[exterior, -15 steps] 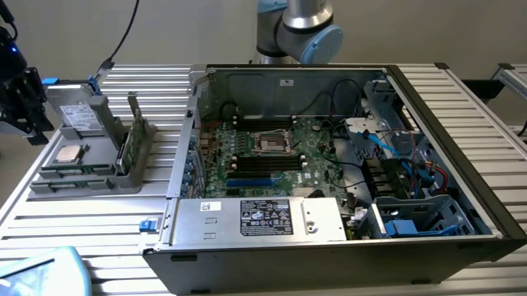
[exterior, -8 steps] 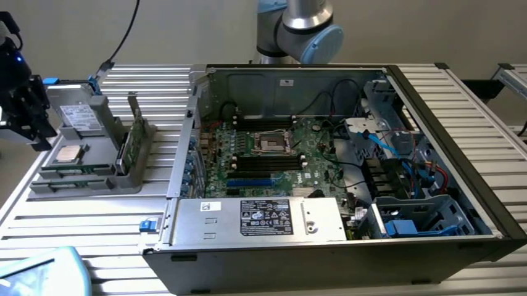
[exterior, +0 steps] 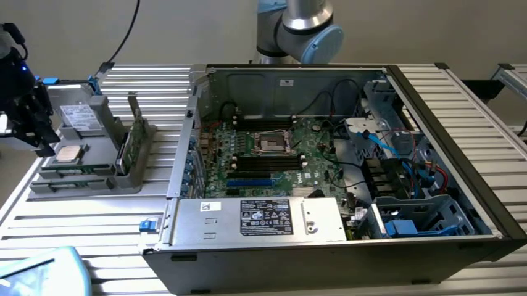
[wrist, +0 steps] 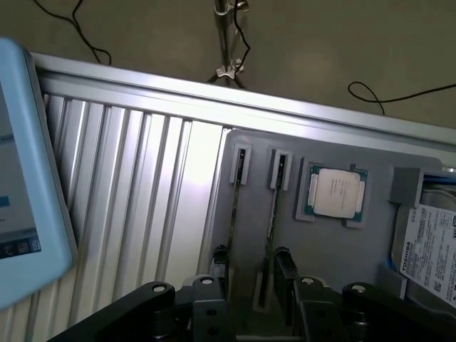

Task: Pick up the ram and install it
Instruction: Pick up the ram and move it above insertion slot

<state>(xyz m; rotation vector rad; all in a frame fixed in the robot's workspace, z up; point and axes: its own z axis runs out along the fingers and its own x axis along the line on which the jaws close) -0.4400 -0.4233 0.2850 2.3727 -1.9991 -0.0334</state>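
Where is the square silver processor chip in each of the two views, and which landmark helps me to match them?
Exterior view: the processor chip lies on the grey tray at the exterior view's left, beside the open computer case.
Wrist view: the chip lies on the same tray, between two narrow slots and the hard drive.
Shared landmark: the labelled hard drive next to the chip.

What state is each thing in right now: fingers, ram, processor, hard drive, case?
gripper: fingers open, holding nothing, over the ram.
ram: on edge in its slot of the gray tray, not lifted.
second ram stick: on edge in the neighbouring slot.
processor chip: flat in its tray recess.
hard drive: label up in the tray.
computer case: side open, motherboard exposed.
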